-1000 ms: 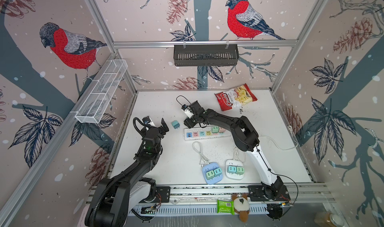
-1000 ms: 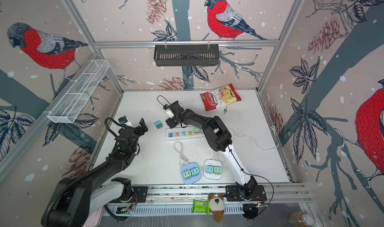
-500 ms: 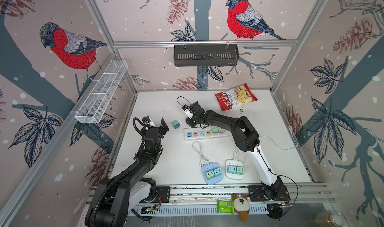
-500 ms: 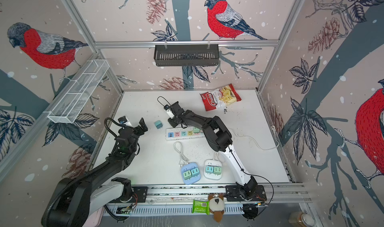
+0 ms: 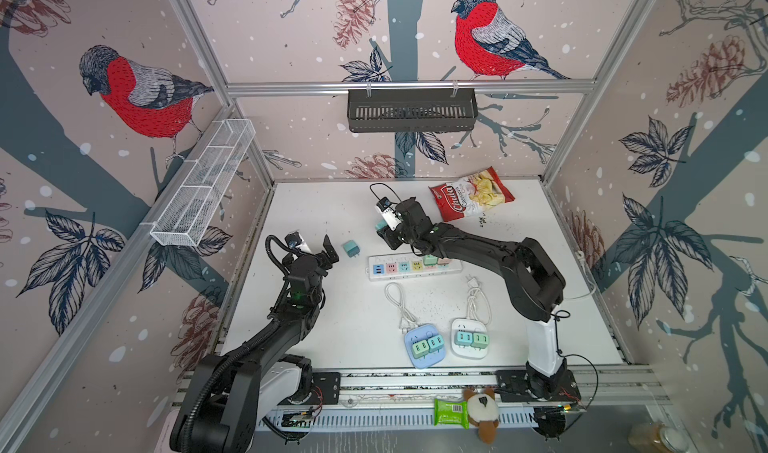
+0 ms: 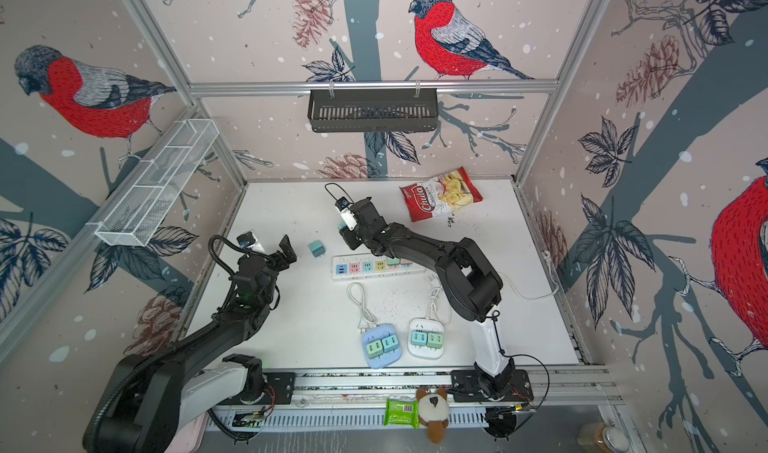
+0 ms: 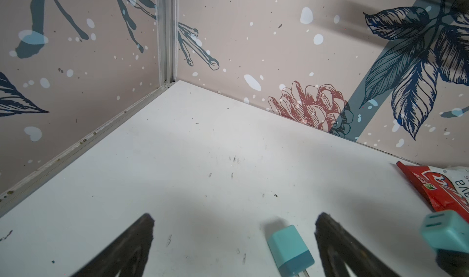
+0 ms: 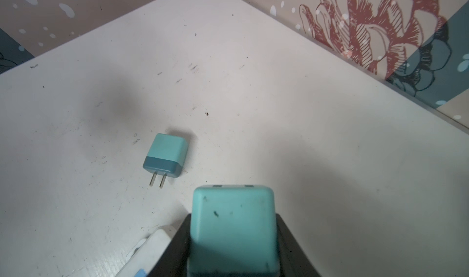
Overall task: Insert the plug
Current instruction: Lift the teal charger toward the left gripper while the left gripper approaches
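Plug [image 8: 232,227] sits gripped inside the right end effector [image 5: 383,230].

High over the front edge in both top views, looking down on the whole white tabletop [image 5: 353,338]. Low and close over it in both wrist views, facing the pink patterned back walls [image 7: 253,47], sharing the loose teal two-pronged plug cube [image 8: 165,156].

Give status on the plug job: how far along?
Done: two plugs look seated in the strip. In hand: right gripper grips a teal plug beside the strip's end, not yet in a socket. Remaining: seat it; a loose plug lies by the open left gripper.
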You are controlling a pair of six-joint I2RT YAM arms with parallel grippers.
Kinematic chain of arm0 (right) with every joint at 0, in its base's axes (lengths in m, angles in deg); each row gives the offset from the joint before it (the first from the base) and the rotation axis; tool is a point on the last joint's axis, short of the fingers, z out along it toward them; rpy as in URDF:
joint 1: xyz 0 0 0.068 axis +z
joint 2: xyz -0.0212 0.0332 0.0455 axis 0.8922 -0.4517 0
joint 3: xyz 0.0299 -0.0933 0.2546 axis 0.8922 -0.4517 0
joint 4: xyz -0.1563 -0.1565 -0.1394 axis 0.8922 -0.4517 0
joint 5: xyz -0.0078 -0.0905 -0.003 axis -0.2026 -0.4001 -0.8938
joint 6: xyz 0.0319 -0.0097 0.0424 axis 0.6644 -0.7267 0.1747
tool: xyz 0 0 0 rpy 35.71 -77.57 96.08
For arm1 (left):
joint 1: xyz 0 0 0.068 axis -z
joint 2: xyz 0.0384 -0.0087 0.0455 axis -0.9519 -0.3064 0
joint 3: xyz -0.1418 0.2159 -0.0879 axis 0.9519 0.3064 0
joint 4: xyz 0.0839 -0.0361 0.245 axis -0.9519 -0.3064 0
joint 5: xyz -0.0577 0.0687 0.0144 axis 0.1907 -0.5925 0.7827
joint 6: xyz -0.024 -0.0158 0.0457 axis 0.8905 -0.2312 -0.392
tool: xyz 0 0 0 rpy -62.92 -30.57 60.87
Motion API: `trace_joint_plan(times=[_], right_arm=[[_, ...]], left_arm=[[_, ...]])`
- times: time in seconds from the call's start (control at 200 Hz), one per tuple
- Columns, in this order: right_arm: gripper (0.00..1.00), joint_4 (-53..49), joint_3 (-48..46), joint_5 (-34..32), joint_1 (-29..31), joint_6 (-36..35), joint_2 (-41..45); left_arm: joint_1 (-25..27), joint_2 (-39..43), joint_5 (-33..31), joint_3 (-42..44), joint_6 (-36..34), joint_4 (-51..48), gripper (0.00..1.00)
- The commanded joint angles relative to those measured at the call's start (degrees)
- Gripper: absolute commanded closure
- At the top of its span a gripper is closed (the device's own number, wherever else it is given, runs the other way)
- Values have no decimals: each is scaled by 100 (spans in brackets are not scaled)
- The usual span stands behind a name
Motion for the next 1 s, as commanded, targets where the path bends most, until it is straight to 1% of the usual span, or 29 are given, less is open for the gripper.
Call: trace_joint_plan(times=[0.0, 0.055, 0.155, 0.265, 0.29, 0.37, 0.41, 0.45, 0.49, 0.525, 0.611, 0.686, 0.761, 0.836, 0.906, 0.991], right_arm=[[79, 1095, -534, -36, -122, 58, 425], [81, 1351, -815, -21, -251, 53, 650], [84, 1711, -1371, 261, -566, 101, 1102], [84, 2395, -2446, -64, -715, 31, 1883], [84, 2601, -2722, -128, -728, 49, 2070], [85, 3136, -3452, -151, -631, 34, 2558], [85, 3389, -3722, -126, -479, -148, 2741], [86, 3627, -3860, -228, -307, -368, 2922], [88, 3511, -3834, -366, -131, -477, 3133], [91, 3467, -3830, -183, -97, -482, 3286], [91, 3678, -4057, 364, -122, -457, 3601], [90, 3970, -4345, 469, -116, -616, 3792], [91, 4020, -4513, 350, -127, -752, 3920], [91, 4306, -4816, 310, -188, -829, 4017], [91, 4459, -5011, 315, -197, -990, 4071], [92, 4409, -5076, 398, -193, -1142, 4124]], left_arm=[[-18, 23, 155, 10, 84, 318, 2], [-9, 117, 272, 41, 72, 268, 2], [4, 449, 598, 251, -11, 315, 2], [69, 844, 733, 519, -79, 451, 2], [79, 924, 803, 497, -71, 346, 2], [95, 1255, 1036, 222, 118, -495, 2], [98, 1405, 1254, 68, 295, -845, 3], [114, 1542, 1654, -42, 405, -1095, 4], [155, 1663, 2095, -156, 420, -1292, 7], [224, 1772, 2367, -285, 447, -1551, 9], [460, 2156, 2621, -624, 510, -2274, 13], [697, 2568, 2855, -828, 380, -2661, 16], [796, 2927, 3217, -875, 242, -2596, 19], [810, 3146, 3537, -915, 425, -2471, 20], [822, 3102, 3934, -981, 459, -2309, 21], [852, 2819, 4266, -1254, 402, -2403, 25]])
